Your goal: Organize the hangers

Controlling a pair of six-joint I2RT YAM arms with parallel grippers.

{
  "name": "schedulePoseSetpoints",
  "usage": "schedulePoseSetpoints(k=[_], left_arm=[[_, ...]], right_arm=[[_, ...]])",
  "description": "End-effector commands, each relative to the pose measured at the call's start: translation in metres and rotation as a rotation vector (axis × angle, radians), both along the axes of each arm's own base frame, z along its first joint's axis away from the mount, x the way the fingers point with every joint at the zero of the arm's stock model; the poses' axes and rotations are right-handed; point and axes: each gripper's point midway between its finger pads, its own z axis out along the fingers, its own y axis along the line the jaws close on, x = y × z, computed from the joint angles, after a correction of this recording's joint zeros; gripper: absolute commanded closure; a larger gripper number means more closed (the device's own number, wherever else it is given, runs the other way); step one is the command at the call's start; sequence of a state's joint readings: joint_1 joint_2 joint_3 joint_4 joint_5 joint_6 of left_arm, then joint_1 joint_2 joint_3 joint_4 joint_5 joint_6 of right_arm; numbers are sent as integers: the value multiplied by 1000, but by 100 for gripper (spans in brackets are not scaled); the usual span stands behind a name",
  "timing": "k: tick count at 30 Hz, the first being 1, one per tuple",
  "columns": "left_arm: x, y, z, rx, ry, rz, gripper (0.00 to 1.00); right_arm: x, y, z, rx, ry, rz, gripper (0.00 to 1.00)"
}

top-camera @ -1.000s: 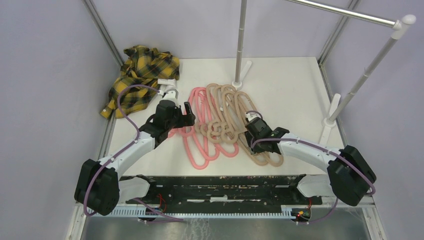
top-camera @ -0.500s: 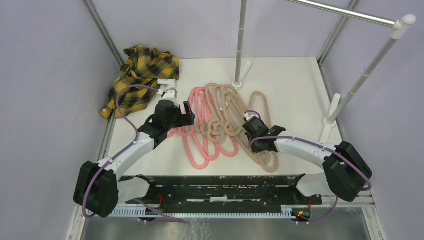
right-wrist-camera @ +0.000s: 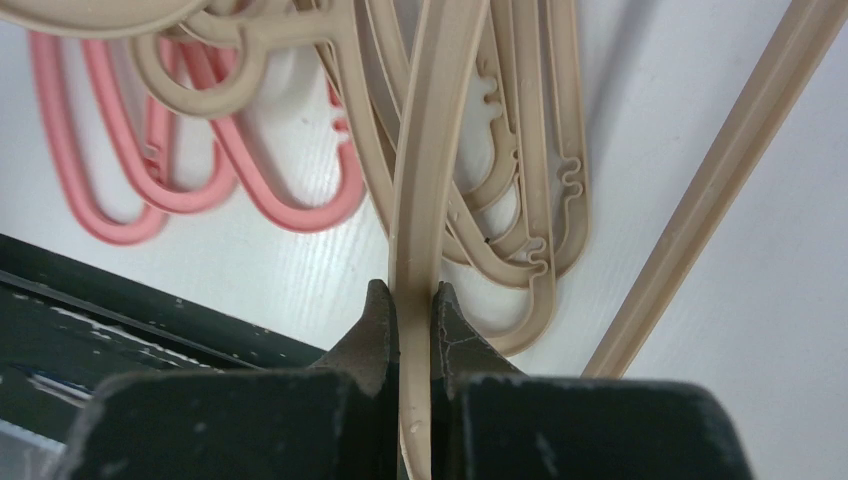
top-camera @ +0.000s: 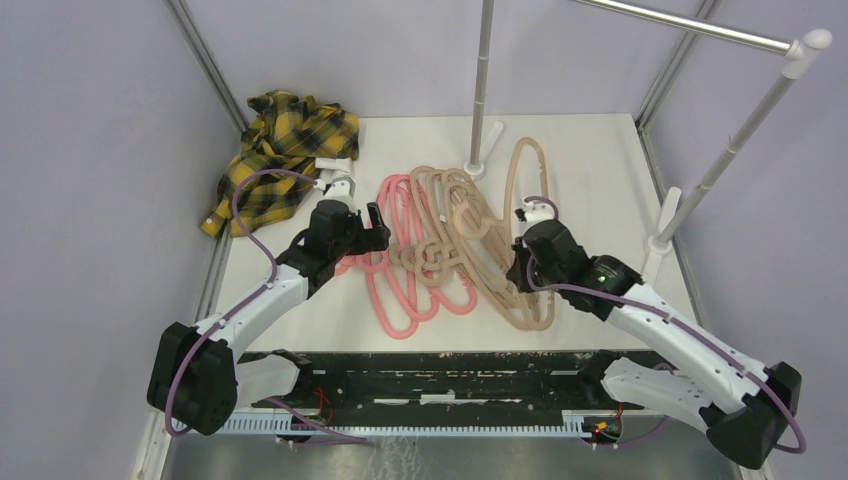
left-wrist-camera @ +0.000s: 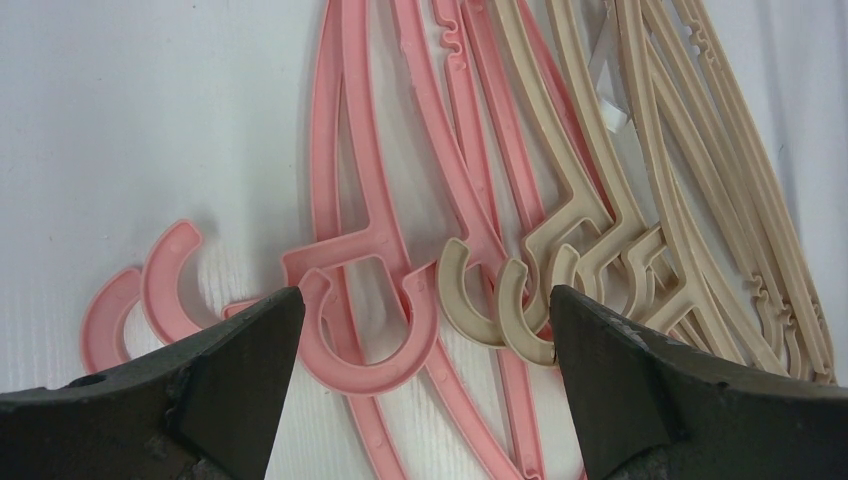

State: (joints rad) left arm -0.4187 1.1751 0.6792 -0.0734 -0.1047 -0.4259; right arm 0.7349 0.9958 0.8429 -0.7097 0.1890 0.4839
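Several thin plastic hangers (top-camera: 450, 235) lie tangled at the centre of the white tabletop (top-camera: 590, 170), pink ones (left-wrist-camera: 365, 378) on the left of the heap and tan ones on its right, overlapping where they meet. In the top view most have their long axis running roughly top to bottom, a little slanted. In the left wrist view the hooks lie along the lower edge and the bodies stretch away toward the top.

The right gripper (right-wrist-camera: 415, 300) has its two fingers pinched tight on one bar of a single beige plastic hanger (right-wrist-camera: 425, 180) at the right edge of the heap. In the right wrist view the clamped bar rises straight up the frame from the jaws. In the top view this hanger's long axis is nearly vertical in the frame, its rounded end pointing toward the top, just right of the foot of the white garment rack's metal upright (top-camera: 483, 80). Which end carries its hook cannot be told.

The left gripper (left-wrist-camera: 425, 305) is spread wide and grips nothing, poised over the pink and tan hooks.

A crumpled yellow plaid shirt (top-camera: 285, 150) lies at the upper left, well apart from the heap. The rack's second upright (top-camera: 735, 150) stands at the right edge.
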Motion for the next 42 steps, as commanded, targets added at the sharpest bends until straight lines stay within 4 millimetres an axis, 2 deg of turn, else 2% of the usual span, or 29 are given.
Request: schedulePoseSetpoints(k=[1, 7, 9, 12, 15, 17, 20, 27, 31, 37, 42], left_arm=[[5, -1, 15, -50, -45, 37, 1], [6, -1, 17, -53, -49, 40, 1], [6, -1, 18, -54, -53, 40, 1], [5, 0, 21, -57, -61, 40, 1], [4, 0, 23, -61, -68, 41, 1], [4, 0, 24, -62, -71, 41, 1], [4, 0, 26, -64, -76, 40, 1], [2, 3, 26, -59, -81, 49, 1], [2, 3, 27, -59, -80, 49, 1], [0, 5, 26, -55, -80, 49, 1], [-1, 5, 27, -52, -83, 47, 1]], right_arm=[[27, 4, 91, 163, -242, -86, 100], [72, 0, 215, 245, -571, -169, 100], [87, -2, 245, 266, -642, -199, 100], [111, -4, 276, 298, -701, -240, 99], [136, -9, 295, 351, -736, -286, 100], [153, -15, 301, 390, -751, -314, 99], [168, -25, 314, 441, -793, -347, 100], [183, -51, 340, 503, -888, -424, 100], [193, -63, 338, 545, -879, -494, 99], [211, -88, 323, 583, -852, -625, 99], [221, -110, 322, 610, -865, -700, 99]])
